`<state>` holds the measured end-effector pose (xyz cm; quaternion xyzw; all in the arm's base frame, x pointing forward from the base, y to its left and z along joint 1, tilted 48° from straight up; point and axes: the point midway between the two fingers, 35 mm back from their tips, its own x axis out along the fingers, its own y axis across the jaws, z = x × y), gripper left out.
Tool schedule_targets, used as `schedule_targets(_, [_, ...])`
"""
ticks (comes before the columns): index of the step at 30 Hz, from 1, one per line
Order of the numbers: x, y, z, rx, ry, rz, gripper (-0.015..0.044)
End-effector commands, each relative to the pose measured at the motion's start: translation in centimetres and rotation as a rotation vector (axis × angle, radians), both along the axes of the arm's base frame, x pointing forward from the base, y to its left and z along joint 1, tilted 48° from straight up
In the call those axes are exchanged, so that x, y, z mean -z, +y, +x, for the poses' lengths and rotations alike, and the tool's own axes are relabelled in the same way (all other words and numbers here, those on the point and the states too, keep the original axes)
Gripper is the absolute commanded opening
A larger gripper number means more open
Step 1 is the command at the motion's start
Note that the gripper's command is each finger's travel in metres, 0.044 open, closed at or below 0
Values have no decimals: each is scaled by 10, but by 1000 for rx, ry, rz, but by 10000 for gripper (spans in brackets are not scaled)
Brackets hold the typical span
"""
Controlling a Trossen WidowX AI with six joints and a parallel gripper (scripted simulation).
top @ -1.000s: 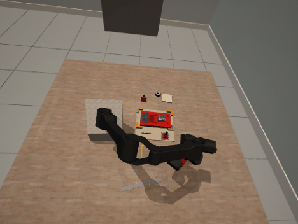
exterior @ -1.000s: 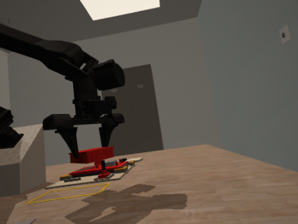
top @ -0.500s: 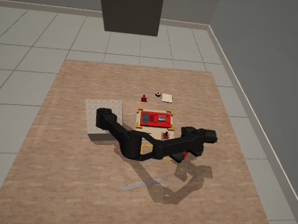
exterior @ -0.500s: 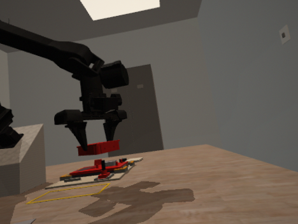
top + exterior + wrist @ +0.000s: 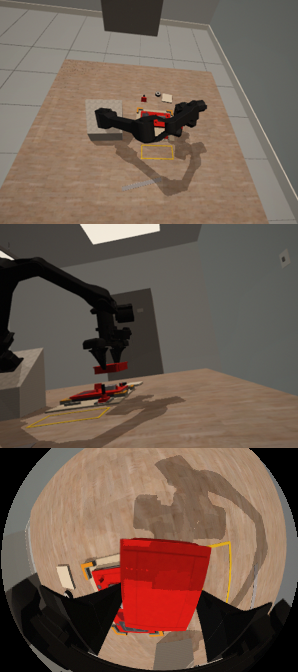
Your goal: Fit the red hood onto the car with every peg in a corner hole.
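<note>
The red hood [image 5: 111,368] [image 5: 162,578] is held between the fingers of my gripper [image 5: 111,365] [image 5: 161,591], roof towards the wrist camera and roughly level. It hangs in the air above the table, clear of the car. The red chassis [image 5: 163,123] [image 5: 83,394] [image 5: 106,579] sits in the jig [image 5: 139,109] [image 5: 54,409] with orange corners. The grey engine block [image 5: 111,387] shows on its deck. In the wrist view the hood covers much of the chassis; in the top view the arm covers part of it. The pegs and corner holes cannot be made out clearly.
A red part with a black post [image 5: 103,398] stands beside the chassis. A yellow outline [image 5: 141,153] [image 5: 230,568] lies nearby. A pale block [image 5: 92,118] [image 5: 32,392] stands left. Beyond the jig are a small red part [image 5: 144,99], a wheel [image 5: 158,94] and a cream square [image 5: 167,98] [image 5: 65,576].
</note>
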<state>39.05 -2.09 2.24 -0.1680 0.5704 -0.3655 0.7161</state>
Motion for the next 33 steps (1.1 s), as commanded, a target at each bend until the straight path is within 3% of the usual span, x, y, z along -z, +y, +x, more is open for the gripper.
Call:
schedule_targets(1, [27, 24, -11, -53, 62, -7, 0])
schedule_targets(12, [81, 68, -43, -178, 190, -52, 0])
schedule_targets(33, [114, 32, -43, -177, 184, -53, 0])
